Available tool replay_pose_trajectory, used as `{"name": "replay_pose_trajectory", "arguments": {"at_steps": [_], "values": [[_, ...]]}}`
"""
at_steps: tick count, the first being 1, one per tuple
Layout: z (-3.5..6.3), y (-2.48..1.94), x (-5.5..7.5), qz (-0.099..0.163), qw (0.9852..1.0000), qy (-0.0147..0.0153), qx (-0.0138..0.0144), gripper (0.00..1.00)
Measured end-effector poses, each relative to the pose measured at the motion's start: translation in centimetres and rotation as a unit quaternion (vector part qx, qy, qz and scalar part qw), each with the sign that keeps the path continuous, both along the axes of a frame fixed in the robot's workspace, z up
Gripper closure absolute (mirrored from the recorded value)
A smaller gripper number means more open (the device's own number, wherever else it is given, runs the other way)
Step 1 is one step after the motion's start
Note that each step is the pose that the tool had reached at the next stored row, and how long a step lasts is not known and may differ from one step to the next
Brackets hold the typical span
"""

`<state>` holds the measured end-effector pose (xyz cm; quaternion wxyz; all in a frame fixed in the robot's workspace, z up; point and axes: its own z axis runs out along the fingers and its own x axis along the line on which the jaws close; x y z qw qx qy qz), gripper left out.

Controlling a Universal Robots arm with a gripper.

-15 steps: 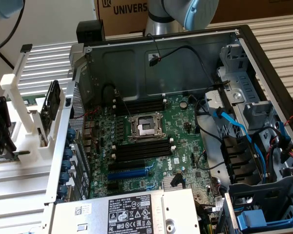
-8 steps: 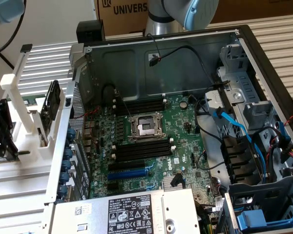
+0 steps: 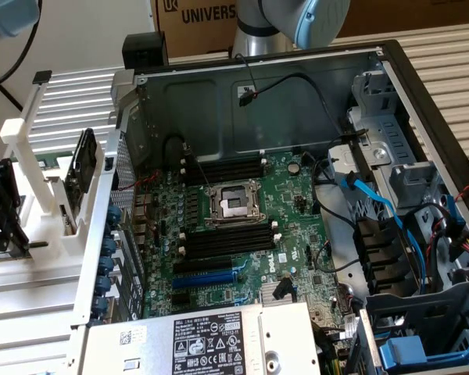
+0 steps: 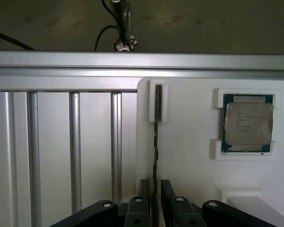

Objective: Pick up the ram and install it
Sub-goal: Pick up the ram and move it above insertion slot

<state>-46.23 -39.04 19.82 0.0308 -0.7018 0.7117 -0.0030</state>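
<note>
The ram (image 4: 155,142) shows edge-on in the wrist view as a thin dark strip. It stands upright, with its far end seated in a white slotted holder (image 4: 157,101). My gripper (image 4: 155,189) straddles the near end of the strip, one black finger (image 4: 143,191) on each side, open with a slim gap to the board. In the exterior view the gripper (image 3: 1,223) is at the exterior view's left, over the white fixture (image 3: 31,187), outside the computer case. The black memory slots (image 3: 227,244) lie on the green motherboard (image 3: 281,226) beside the processor socket (image 3: 233,205).
A processor chip (image 4: 247,124) rests in a white cradle beside the ram. A black flat part (image 3: 82,168) stands in the fixture by the case wall (image 3: 102,234). Cables (image 3: 375,203), drive cages and a power supply (image 3: 211,340) crowd the case. An aluminium rail (image 4: 142,64) runs behind the fixture.
</note>
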Motion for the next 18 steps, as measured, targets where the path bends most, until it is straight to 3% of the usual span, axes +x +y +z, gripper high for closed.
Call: {"name": "replay_pose_trajectory", "arguments": {"at_steps": [3,5,11,18], "values": [[0.00,0.00,0.00,0.000,1.0000,0.0000,0.0000,0.78],[0.00,0.00,0.00,0.000,1.0000,0.0000,0.0000,0.88],[0.04,0.00,0.00,0.000,1.0000,0.0000,0.0001,0.88],[0.99,0.00,-0.06,0.000,1.0000,0.0000,0.0001,0.88]]}}
